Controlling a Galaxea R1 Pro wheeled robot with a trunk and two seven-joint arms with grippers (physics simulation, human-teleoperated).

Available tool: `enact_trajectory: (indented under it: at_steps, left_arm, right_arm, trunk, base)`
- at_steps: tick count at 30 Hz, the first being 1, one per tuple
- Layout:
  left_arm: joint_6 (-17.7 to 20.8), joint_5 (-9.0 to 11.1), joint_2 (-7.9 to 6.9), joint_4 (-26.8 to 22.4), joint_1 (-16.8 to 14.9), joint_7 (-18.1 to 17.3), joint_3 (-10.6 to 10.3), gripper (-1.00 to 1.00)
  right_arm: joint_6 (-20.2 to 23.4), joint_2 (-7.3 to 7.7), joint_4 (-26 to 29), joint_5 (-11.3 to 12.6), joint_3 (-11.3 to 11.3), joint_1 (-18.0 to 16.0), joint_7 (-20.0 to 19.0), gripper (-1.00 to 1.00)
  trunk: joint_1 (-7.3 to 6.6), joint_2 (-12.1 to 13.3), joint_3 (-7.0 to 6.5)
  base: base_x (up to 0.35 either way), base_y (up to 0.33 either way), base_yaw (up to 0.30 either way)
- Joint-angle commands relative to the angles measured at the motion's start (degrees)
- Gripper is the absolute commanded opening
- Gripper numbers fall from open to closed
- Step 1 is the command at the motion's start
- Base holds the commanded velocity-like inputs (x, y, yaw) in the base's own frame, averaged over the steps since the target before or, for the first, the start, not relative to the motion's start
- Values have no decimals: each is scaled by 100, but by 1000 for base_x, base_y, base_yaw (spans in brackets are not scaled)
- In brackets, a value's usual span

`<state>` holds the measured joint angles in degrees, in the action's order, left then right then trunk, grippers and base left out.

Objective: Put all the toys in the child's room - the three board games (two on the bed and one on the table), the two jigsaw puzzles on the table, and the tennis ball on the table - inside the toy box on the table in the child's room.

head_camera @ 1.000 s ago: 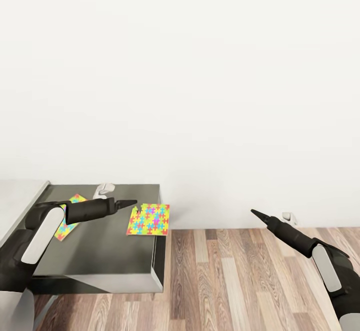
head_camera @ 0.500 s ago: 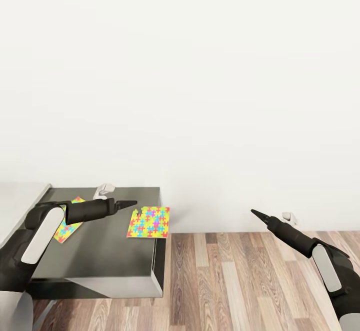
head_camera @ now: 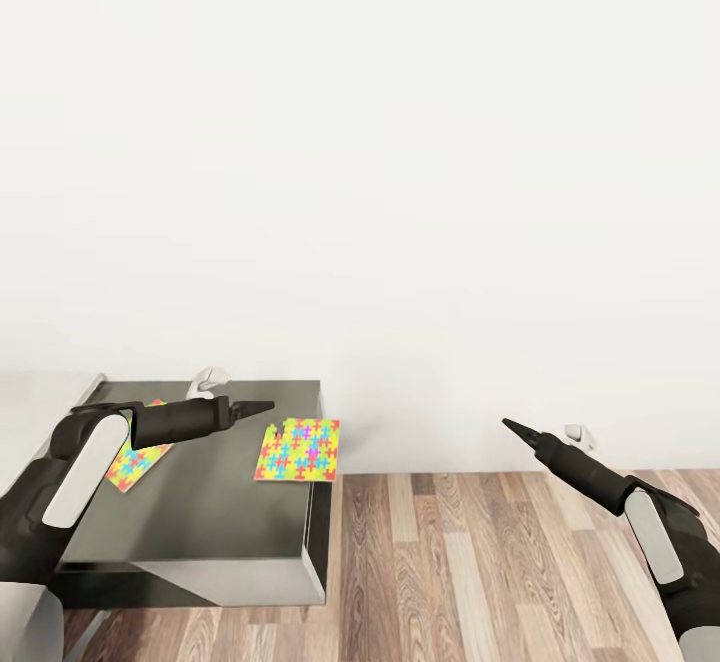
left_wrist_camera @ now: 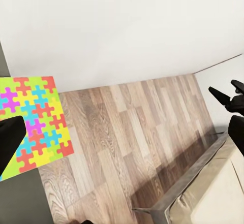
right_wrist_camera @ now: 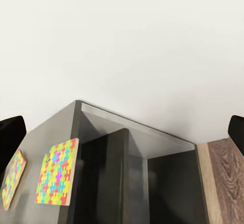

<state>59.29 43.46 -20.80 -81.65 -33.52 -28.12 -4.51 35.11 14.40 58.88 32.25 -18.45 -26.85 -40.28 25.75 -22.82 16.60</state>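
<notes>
Two bright jigsaw puzzles lie flat on a dark table (head_camera: 220, 512). One puzzle (head_camera: 297, 449) hangs slightly over the table's right edge. The other puzzle (head_camera: 135, 459) lies further left, partly behind my left forearm. My left gripper (head_camera: 260, 407) hovers above the table between them, open and holding nothing. The left wrist view looks past one finger (left_wrist_camera: 10, 142) at the overhanging puzzle (left_wrist_camera: 35, 127). My right gripper (head_camera: 512, 428) floats over the wooden floor, well right of the table, open and empty. Both puzzles (right_wrist_camera: 57, 172) (right_wrist_camera: 12, 179) appear in the right wrist view.
A blank white wall (head_camera: 400, 142) stands behind the table. Wooden floor (head_camera: 480, 562) stretches to the right. A light grey surface (head_camera: 30, 407) adjoins the table on the left. Small white fittings sit at the table's back (head_camera: 207, 379) and by the baseboard (head_camera: 575, 433).
The whole picture has shifted: table, puzzles and floor line sit slightly lower, so the camera has moved. Both arms keep the same pose.
</notes>
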Motion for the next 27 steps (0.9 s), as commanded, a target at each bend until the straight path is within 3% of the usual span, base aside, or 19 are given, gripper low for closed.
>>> enact_trajectory:
  at_steps: [1,27]
  left_arm:
    - [12,-30,-3,0,-6,-36,-2,100]
    - [13,-13,11,0,-6,-36,-8,100]
  right_arm:
    - [40,-2,0,26,-6,-5,-6,100]
    - [40,2,0,26,-3,-5,-6,100]
  trunk:
    - [4,-10,0]
    - [4,-10,-248]
  base:
    - [0,0,0]
    - [0,0,0]
